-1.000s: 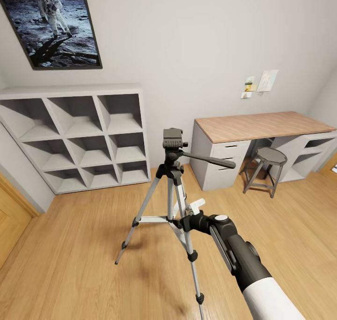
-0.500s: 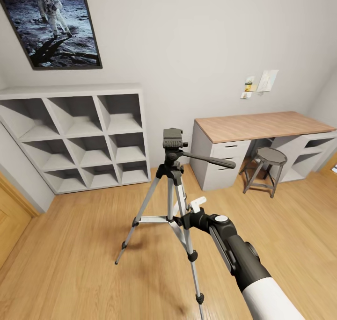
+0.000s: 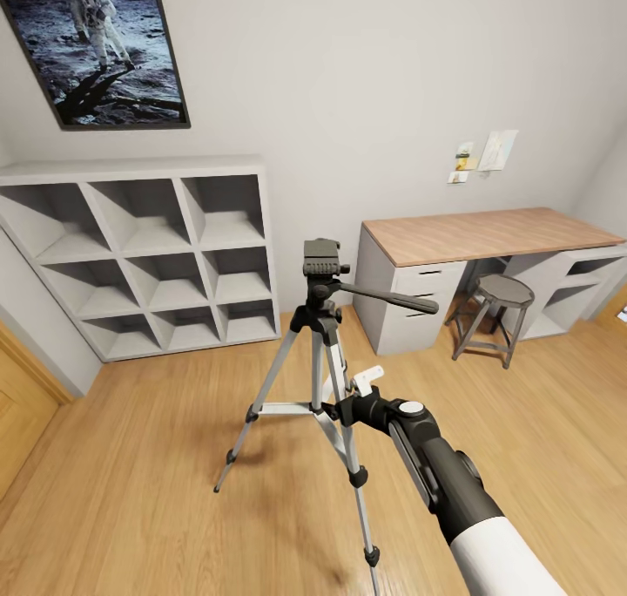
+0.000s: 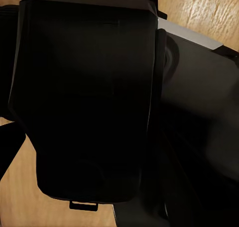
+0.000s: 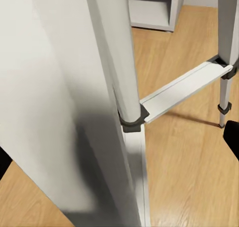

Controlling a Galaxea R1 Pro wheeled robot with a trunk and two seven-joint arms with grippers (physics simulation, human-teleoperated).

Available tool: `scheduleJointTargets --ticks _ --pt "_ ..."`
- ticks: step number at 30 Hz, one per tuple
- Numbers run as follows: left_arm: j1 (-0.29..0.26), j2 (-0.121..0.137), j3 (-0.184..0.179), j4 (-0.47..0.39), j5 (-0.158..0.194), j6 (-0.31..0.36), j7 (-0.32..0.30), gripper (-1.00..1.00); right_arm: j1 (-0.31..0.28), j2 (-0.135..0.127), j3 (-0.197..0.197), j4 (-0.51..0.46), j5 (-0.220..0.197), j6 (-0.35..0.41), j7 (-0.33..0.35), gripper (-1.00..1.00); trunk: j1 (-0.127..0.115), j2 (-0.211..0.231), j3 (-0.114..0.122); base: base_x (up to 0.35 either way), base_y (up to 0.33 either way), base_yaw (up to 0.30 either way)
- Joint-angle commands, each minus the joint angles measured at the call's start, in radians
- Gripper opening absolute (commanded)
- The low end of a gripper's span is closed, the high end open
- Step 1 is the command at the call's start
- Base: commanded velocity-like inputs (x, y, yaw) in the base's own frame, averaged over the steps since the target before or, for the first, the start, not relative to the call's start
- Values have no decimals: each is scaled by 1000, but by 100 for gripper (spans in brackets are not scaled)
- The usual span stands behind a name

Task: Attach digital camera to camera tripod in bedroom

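— What does the room look like?

— Light wood plank floor (image 3: 157,491), pale grey wall (image 3: 366,73). White cube shelves (image 3: 148,256) stand against it at the left under a framed astronaut poster (image 3: 96,43). At the right is a wood-topped worktop (image 3: 488,233) with grey drawers, a round stool (image 3: 505,293) tucked before it, and paper notes (image 3: 483,156) pinned above.

— And the camera tripod?

— The camera tripod (image 3: 320,352) stands on the floor mid-room, black head up, pan handle pointing toward the worktop. Nothing sits on its head.

— The arms?

— The right end effector (image 3: 355,396) reaches to the tripod's near leg, just by the centre brace; a white finger tip pokes up beside the leg. Its wrist view looks along a silver leg (image 5: 127,72) and the flat brace (image 5: 184,90) very close. Whether the fingers are spread or pinching the leg I cannot tell. The left wrist view is dark black housing over floor, so that end effector's state is unclear too.

— Any change from a second ago?

— The white finger tip sits slightly higher; the tripod and room are unmoved
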Motion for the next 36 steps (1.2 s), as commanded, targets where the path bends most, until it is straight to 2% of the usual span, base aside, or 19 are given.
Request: scheduleJointTargets --ticks 1,3,4,10,18,19,20,21,22,25,26,28,29,30,31,32,34,36 --pt "-1 0 1 0 2 2 0 -100 -1 0 -1 -1 7 5 7 100 0 -2 -2 0 0 0" --pt "-1 0 1 0 2 2 0 -100 -1 1 0 0 3 8 8 100 0 -2 -2 0 0 0" --pt "-1 0 1 0 1 2 0 -100 -1 1 2 3 2 9 9 -100 0 -2 -2 0 0 0" --pt "-1 -1 1 -1 0 3 1 -100 -1 6 -4 88 -1 3 10 -100 0 -2 -2 0 0 0" --pt "-1 2 -2 -7 -7 4 4 -100 -1 0 -8 101 1 -50 10 -100 0 -2 -2 0 0 0" --pt "-2 10 -5 -52 -12 13 4 -100 -1 -5 -7 101 1 -56 11 -100 0 -2 -2 0 0 0" --pt "-4 25 -6 -159 -15 49 3 -100 -1 -8 -7 101 1 -57 11 -100 0 -2 -2 0 0 0" --pt "-5 36 -7 -237 -16 100 2 -100 -1 -8 -7 101 1 -57 11 -100 0 -2 -2 0 0 0" --pt "-6 48 -7 -330 -16 183 2 -100 -1 -9 -7 101 1 -57 11 -100 0 -2 -2 0 0 0" --pt "-12 96 -5 -689 -17 550 5 -100 -1 -9 -8 97 1 -58 11 -100 0 -2 -2 0 0 0" --pt "-14 102 -5 -753 -17 613 5 -100 -1 -9 -8 97 1 -58 11 -100 0 -2 -2 0 0 0" --pt "-25 123 -1 -1014 -15 870 6 -100 -1 -10 -8 94 1 -58 10 -100 0 -2 -2 0 0 0" --pt "-52 127 -1 -1076 -14 925 5 -100 -1 -10 -8 92 1 -58 10 -100 0 -2 -2 0 0 0" --pt "-77 128 0 -1098 -14 944 5 -100 -1 -10 -7 92 1 -58 10 -100 0 -2 -2 0 0 0" --pt "-221 131 0 -1119 -10 990 5 -100 -1 -10 -7 91 1 -58 10 -100 0 -2 -2 0 0 0" --pt "-262 131 0 -1106 -9 997 5 -100 -1 -10 -7 90 1 -58 10 -100 0 -2 -2 0 0 0" --pt "-450 132 1 -989 -8 1012 5 -100 -1 -10 -7 88 1 -58 10 -100 0 -2 -2 0 0 0" --pt "-682 134 0 -804 -8 1017 5 -100 -1 -10 -7 85 0 -58 10 -100 0 -2 -2 0 0 0"
